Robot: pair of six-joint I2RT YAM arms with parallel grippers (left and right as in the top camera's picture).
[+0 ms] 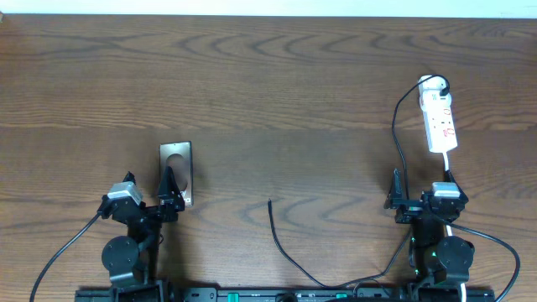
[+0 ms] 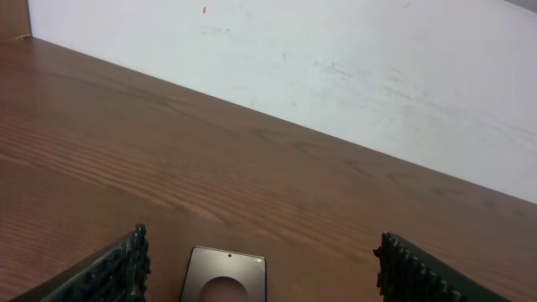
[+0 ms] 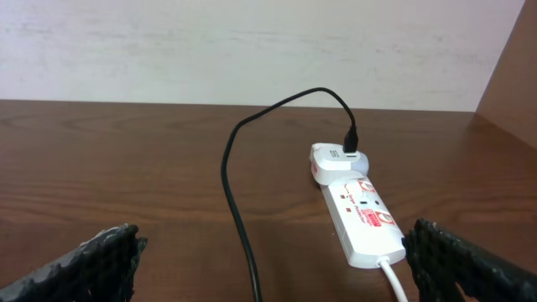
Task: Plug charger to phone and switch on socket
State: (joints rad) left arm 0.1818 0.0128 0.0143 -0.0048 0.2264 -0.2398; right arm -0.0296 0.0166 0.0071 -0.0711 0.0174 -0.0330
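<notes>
The phone (image 1: 176, 156) lies flat on the table at the left, its near end under my left gripper (image 1: 151, 195). In the left wrist view the phone (image 2: 225, 273) sits between the spread fingers, nearer the left one; my left gripper (image 2: 262, 235) is open and holds nothing. The charger (image 1: 277, 235) is a thin black cable whose free tip rests mid-table. It runs right and up to a white adapter at the socket (image 1: 440, 117). My right gripper (image 1: 423, 191) is open below the socket. The charger (image 3: 226, 168) and the socket (image 3: 361, 214) lie ahead of my right gripper (image 3: 273, 228).
The socket's white cord (image 3: 393, 278) trails toward the right finger of the right gripper. A pale wall (image 3: 252, 50) stands behind the table's far edge. Both arm bases stand at the table's near edge.
</notes>
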